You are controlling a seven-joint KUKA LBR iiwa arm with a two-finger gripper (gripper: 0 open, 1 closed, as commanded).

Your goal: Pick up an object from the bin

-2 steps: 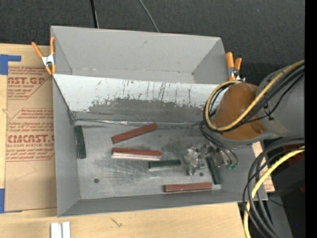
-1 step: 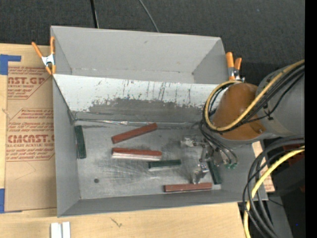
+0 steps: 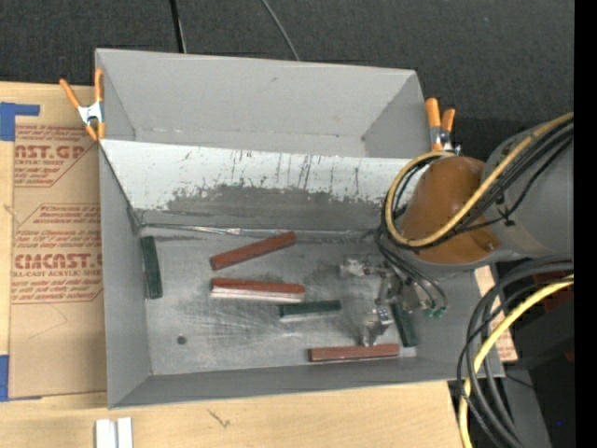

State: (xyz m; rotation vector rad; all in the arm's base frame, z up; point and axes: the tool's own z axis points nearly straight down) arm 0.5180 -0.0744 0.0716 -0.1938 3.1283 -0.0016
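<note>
Several thin bars (image 3: pixel 256 290) lay in the grey bin (image 3: pixel 126 343). The hand (image 3: pixel 381 317) stood at its right side, beside a red-brown bar (image 3: pixel 354 353); open or closed, one could not tell.

dim even light, soft shadows

The bin's floor (image 3: pixel 201 343) lies open at the front left. A tilted reddish bar (image 3: pixel 253 249), a red-and-white bar (image 3: pixel 257 290) and a dark green bar (image 3: pixel 311 309) block the middle; a brown bar (image 3: pixel 354 352) lies by the front wall.
</note>
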